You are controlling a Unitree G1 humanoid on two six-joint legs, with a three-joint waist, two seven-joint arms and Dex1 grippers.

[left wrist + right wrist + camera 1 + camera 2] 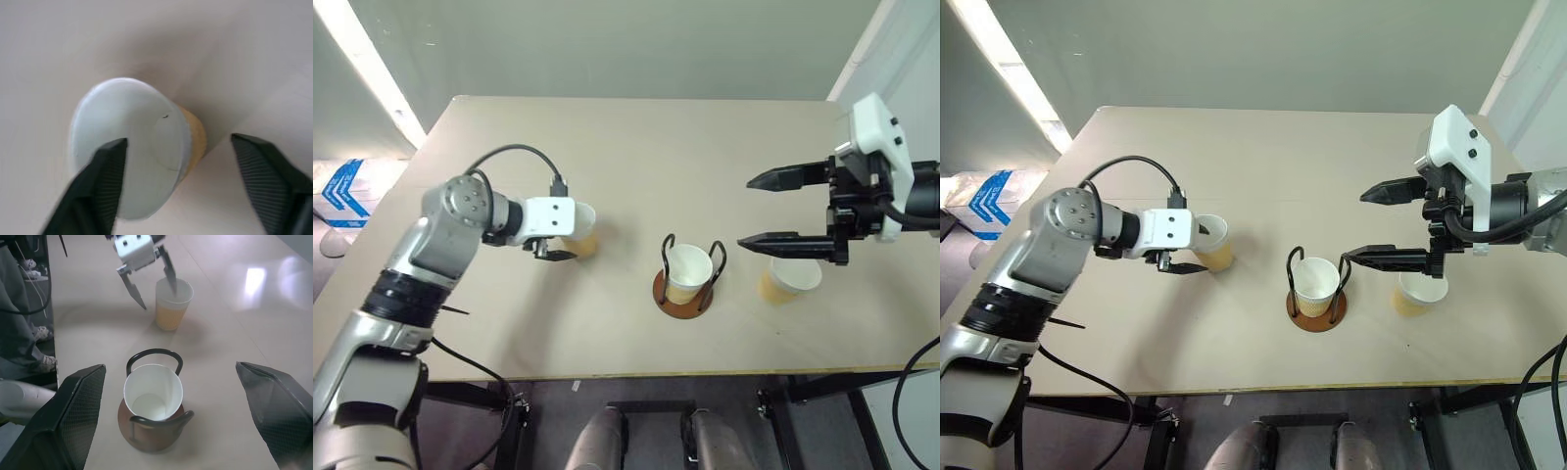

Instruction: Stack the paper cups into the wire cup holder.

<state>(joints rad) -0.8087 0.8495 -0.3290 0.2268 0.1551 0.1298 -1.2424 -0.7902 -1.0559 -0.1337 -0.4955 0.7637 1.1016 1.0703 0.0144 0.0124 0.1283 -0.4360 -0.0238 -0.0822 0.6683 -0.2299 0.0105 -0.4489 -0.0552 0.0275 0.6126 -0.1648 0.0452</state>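
Straddling a cup's (1214,242) rim, one finger inside, the left gripper (1197,247) is gaping, apparently not pinching yet; thin paper crushes, so grip gently. Right gripper (1383,223) is hanging wide above the holder (1316,311).

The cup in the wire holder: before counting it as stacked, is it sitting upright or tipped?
Upright. The paper cup stands mouth-up between the two wire loops of the wire cup holder, its white inside empty.
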